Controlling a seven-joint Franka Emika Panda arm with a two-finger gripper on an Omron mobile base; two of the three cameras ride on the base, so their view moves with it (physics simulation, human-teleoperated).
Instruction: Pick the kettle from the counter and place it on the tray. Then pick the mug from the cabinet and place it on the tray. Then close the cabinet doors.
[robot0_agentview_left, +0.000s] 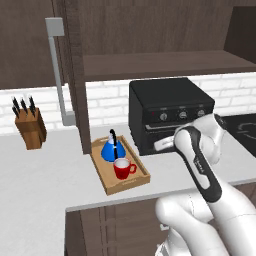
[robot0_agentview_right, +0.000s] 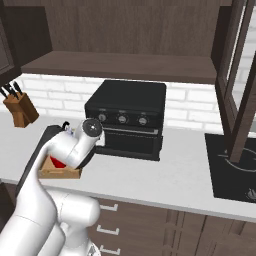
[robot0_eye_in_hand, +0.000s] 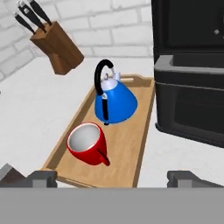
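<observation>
Counter; hand view: mug's white inside

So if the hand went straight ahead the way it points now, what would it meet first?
Most likely the tray, near the red mug standing on it. The open hand aims between the mug and the blue kettle, though depth is hard to judge.

The arm was bent forward at the elbow; the gripper was held with jaws wide apart, nothing between them.
</observation>
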